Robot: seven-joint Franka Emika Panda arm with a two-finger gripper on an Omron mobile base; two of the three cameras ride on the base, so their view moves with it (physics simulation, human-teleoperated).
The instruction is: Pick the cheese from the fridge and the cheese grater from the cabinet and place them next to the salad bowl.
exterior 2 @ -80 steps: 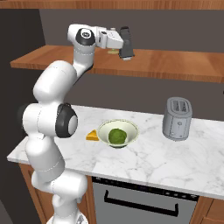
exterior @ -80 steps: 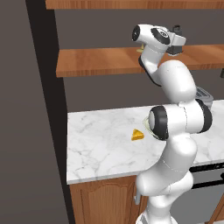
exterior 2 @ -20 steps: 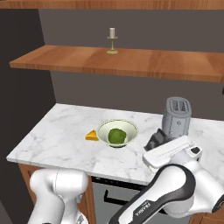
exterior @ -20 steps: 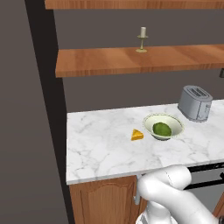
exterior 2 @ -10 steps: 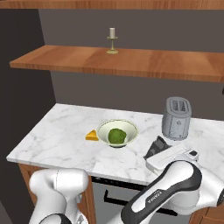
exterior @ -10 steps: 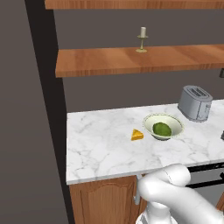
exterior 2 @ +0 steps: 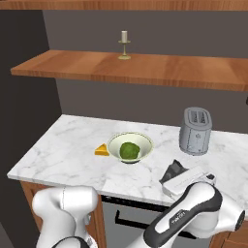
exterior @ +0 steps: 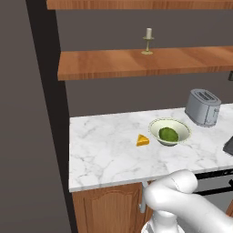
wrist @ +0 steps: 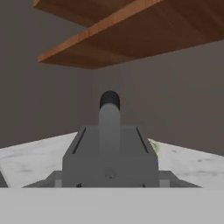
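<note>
The cheese grater (exterior 2: pixel 172 169), dark grey and tapered, is low over the marble counter (exterior 2: pixel 63 145), right of the salad bowl (exterior 2: pixel 130 147) and in front of the toaster. My gripper (exterior 2: pixel 177 174) is shut on it. In the hand view the cheese grater (wrist: pixel 109 151) is close up, handle on top, and hides my fingertips. I cannot tell whether it touches the counter. Its dark edge (exterior: pixel 229 146) pokes in at the right of the left base view. The cheese (exterior 2: pixel 101 150) lies just left of the bowl. The cabinet's wooden shelf (exterior 2: pixel 160 70) runs above.
A silver toaster (exterior 2: pixel 195 124) stands behind the grater, at the back right of the counter. A pale candlestick (exterior 2: pixel 124 45) stands on the shelf. A tall dark grey wall (exterior: pixel 32 113) bounds the counter's left end. The oven front (exterior 2: pixel 126 218) sits under the counter edge.
Four seconds ago the arm held the grater up at the shelf. Over the last second the gripper has sunk a little with the grater toward the counter beside the bowl.
</note>
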